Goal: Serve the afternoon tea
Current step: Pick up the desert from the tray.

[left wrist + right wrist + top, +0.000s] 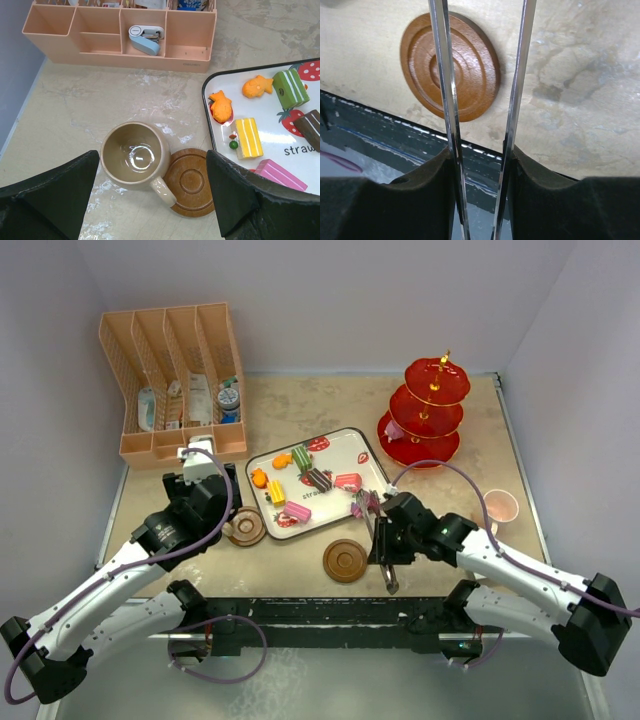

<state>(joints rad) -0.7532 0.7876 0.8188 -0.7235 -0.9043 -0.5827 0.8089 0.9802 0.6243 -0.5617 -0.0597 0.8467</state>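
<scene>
Tongs (442,75) sit pinched in the right gripper (481,155), presumably for lifting sweets (318,478). Left gripper (152,165) hangs spread over the tan mug (134,159).

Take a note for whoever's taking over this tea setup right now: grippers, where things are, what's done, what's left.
Left gripper: open, hovering over the tan mug, which stands on the table beside the wooden saucer, not on it.
Right gripper: shut on the metal tongs, near the second saucer.
Toy cakes lie on the white tray; pink mug far right, off any saucer; red three-tier stand looks nearly bare.
Done: little. Left: mugs onto saucers, cakes onto the stand.
</scene>
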